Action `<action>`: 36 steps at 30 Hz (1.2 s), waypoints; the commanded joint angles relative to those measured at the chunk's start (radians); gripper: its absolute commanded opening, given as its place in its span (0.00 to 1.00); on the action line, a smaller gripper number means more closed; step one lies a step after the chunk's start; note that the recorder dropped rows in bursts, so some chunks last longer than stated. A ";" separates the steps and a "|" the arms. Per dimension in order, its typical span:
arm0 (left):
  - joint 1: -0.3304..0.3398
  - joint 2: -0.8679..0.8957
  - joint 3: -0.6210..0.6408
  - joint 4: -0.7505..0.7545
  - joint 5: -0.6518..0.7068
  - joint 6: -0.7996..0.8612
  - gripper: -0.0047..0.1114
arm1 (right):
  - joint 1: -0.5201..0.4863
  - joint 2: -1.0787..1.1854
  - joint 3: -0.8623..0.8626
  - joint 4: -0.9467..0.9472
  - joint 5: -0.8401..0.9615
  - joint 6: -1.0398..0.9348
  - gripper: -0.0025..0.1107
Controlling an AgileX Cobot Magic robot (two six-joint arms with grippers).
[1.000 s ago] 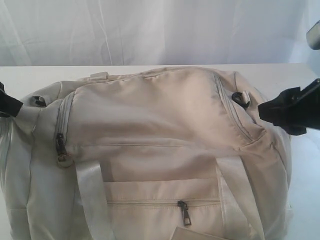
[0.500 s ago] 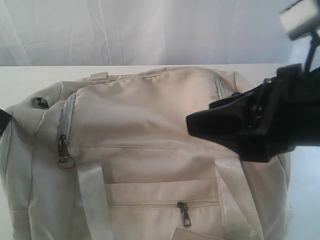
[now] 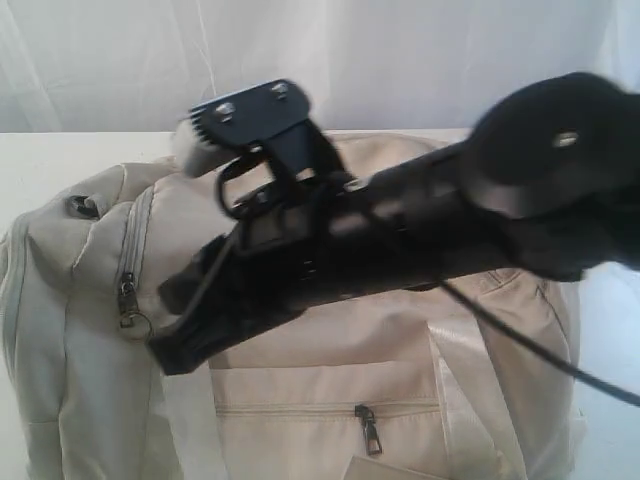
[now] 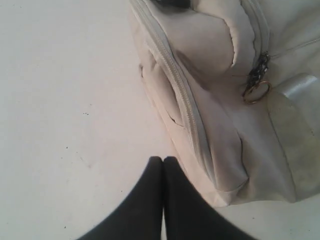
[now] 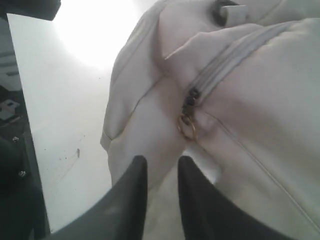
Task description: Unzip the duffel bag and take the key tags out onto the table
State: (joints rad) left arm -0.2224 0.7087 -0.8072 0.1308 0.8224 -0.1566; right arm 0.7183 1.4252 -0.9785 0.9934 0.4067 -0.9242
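The cream duffel bag lies on the white table with its main zipper closed. A dark zipper pull with a metal ring hangs at the bag's left end. My right arm reaches across the bag, and the right gripper hovers just right of that pull, open with nothing between its fingers. In the right wrist view the ring pull sits just beyond the right gripper. My left gripper is shut and empty over the table, beside the bag's end. The key tags are hidden.
A second small zipper pull closes the front pocket, and a pale webbing strap runs down the bag's front. A white curtain hangs behind the table. Dark equipment stands past the table's edge.
My right arm has swept from the bag's right end across its top to the ring pull at the left end. The left gripper has left the exterior view.
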 commanded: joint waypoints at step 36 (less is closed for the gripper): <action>0.000 -0.045 0.147 0.012 -0.212 -0.049 0.04 | 0.096 0.351 -0.189 -0.003 -0.112 -0.022 0.07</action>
State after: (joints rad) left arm -0.2224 0.6710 -0.6641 0.1454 0.6110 -0.1968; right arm 0.8075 1.8082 -1.1631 0.9884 0.2988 -0.9378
